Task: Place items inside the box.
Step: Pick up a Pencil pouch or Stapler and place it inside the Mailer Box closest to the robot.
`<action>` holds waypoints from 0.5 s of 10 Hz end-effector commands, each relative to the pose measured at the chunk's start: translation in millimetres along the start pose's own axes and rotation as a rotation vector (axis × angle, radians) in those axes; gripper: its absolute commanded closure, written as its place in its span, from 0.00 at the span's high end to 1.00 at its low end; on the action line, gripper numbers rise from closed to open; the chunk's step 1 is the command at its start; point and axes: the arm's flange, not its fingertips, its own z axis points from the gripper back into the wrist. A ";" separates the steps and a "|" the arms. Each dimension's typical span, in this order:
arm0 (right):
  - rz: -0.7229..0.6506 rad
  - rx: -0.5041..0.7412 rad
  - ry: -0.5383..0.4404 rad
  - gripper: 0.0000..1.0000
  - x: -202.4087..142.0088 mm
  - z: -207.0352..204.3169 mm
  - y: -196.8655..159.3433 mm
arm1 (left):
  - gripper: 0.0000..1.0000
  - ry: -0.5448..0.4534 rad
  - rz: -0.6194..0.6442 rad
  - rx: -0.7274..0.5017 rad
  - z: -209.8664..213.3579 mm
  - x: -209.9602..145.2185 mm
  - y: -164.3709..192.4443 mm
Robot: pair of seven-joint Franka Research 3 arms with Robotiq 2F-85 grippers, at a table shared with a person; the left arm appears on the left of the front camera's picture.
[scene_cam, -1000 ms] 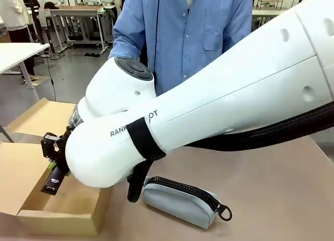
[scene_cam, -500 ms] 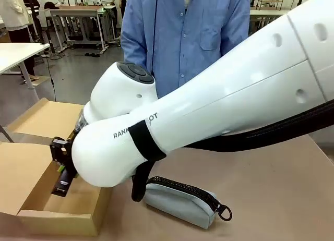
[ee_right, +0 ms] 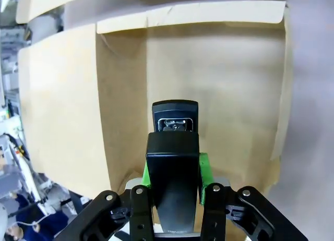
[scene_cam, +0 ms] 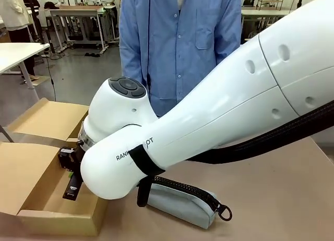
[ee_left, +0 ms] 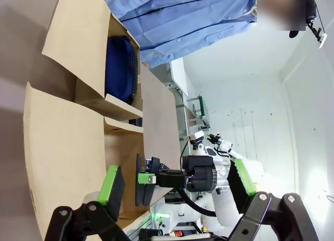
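Nearest to me, on the bare surface (scene_cam: 271, 199), lies the light grey zip pouch (scene_cam: 180, 202), on its side with the zip on top and the ring of the puller at its right end. It looks soft and light, so I think it would sag if taken at one end; the middle of its body seems the better place to take hold of it. Just behind it, the right arm reaches across to the open cardboard box (scene_cam: 31, 220). The right hand (ee_right: 174, 170) is clamped on a black stapler (ee_right: 175, 121), one green pad (ee_right: 202, 165) pressing on each side of the body, and the stapler points down into the box. I cannot tell if it touches the bottom. A stapler is hard, smooth and rather heavy for its size, and it has a hinge, so holding it by the sides looks sensible to me. The left hand (ee_left: 176, 181) waits beside the box with its fingers wide apart and nothing between them. In another cardboard box beside this one a navy zip pouch (ee_left: 121, 69) already lies. At the far side stands a person (scene_cam: 177, 43) in a blue shirt.
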 end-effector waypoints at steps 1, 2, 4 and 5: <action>-0.045 0.008 -0.013 0.37 -2.9 4.1 13.2 | 1.00 -0.013 -0.021 -0.025 -1.2 -0.8 -1.0; -0.050 0.004 -0.009 0.94 -2.3 3.7 12.2 | 1.00 -0.013 -0.021 -0.025 -1.2 -0.8 -1.0; -0.041 0.007 0.000 1.00 -3.2 4.1 11.6 | 1.00 -0.013 -0.021 -0.025 -1.2 -0.8 -1.0; -0.038 0.006 -0.001 1.00 -4.4 4.7 11.8 | 1.00 -0.013 -0.021 -0.025 -1.2 -0.8 -1.0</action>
